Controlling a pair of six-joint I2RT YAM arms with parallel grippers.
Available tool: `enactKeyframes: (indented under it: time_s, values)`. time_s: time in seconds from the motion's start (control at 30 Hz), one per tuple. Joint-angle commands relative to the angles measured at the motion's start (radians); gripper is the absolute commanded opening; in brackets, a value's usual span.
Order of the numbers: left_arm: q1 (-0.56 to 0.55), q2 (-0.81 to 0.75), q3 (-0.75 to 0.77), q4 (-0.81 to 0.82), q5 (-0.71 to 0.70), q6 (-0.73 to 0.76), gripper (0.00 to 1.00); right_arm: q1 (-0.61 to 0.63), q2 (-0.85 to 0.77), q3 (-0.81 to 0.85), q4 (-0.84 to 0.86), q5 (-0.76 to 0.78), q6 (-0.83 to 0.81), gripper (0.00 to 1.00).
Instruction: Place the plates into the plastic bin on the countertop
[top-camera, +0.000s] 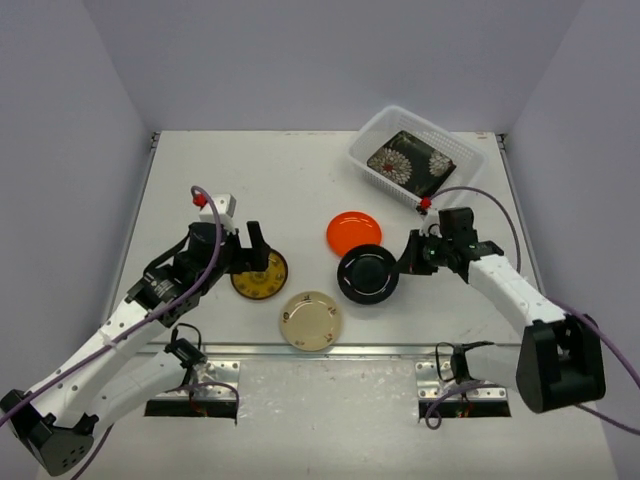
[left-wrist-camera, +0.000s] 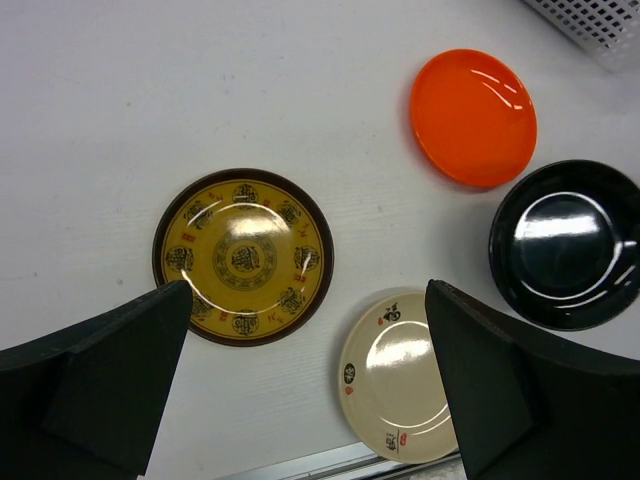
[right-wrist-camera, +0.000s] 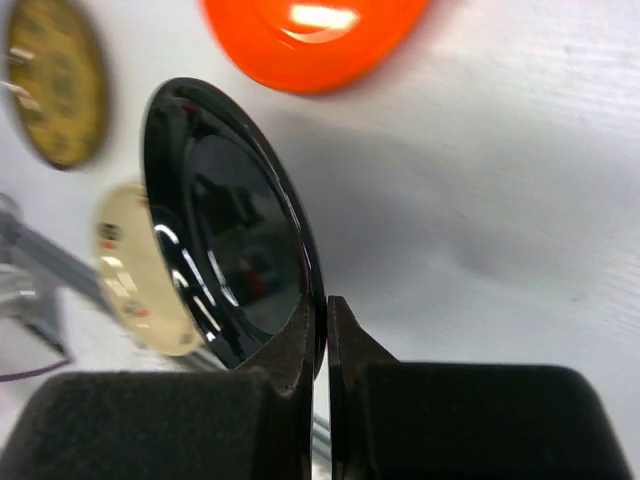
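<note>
My right gripper (top-camera: 405, 262) (right-wrist-camera: 326, 318) is shut on the rim of the round black plate (top-camera: 368, 274) (right-wrist-camera: 225, 230), holding it near the countertop (top-camera: 280, 180). The orange plate (top-camera: 353, 232) (right-wrist-camera: 310, 40) lies just behind it. My left gripper (top-camera: 258, 243) (left-wrist-camera: 305, 380) is open and empty above the brown-yellow patterned plate (top-camera: 259, 277) (left-wrist-camera: 243, 256). The cream plate (top-camera: 311, 320) (left-wrist-camera: 395, 375) lies near the front edge. The plastic bin (top-camera: 452, 145) stands at the back right with a black floral square plate (top-camera: 410, 160) in it. The teal and mustard plates are out of view.
A metal rail (top-camera: 250, 350) runs along the countertop's front edge. Purple cables (top-camera: 505, 215) trail from both arms. Grey walls stand on the left, back and right.
</note>
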Motion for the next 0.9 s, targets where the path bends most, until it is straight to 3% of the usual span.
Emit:
enactKeyframes:
  time_s: [0.0, 0.1, 0.3, 0.37, 0.5, 0.57, 0.63, 0.87]
  values:
    - [-0.005, -0.032, 0.011, 0.011, -0.080, 0.007, 1.00, -0.132, -0.125, 0.098, 0.027, -0.121, 0.112, 0.00]
    - [-0.004, -0.049, -0.007, 0.033, -0.033, 0.013, 1.00, -0.259, -0.123, 0.165, 0.078, -0.076, 0.254, 0.00]
    - [-0.007, -0.104, -0.019, 0.036, -0.049, 0.004, 1.00, -0.283, -0.039, 0.127, 0.489, 0.231, 0.866, 0.00]
    - [-0.006, -0.118, -0.023, 0.042, -0.052, 0.003, 1.00, -0.281, 0.006, 0.122, 0.541, 0.317, 0.988, 0.00]
    - [-0.006, -0.129, -0.027, 0.046, -0.049, 0.004, 1.00, -0.257, 0.180, 0.317, 0.413, 0.485, 1.093, 0.00]
    - [-0.007, -0.130, -0.028, 0.045, -0.048, 0.004, 1.00, -0.250, 0.242, 0.428, 0.267, 0.537, 1.165, 0.00]
    - [-0.006, -0.130, -0.028, 0.048, -0.039, 0.007, 1.00, -0.214, 0.286, 0.481, 0.202, 0.681, 1.213, 0.00]
    - [-0.006, -0.138, -0.029, 0.051, -0.033, 0.009, 1.00, -0.148, 0.323, 0.419, 0.379, 0.837, 1.298, 0.00]
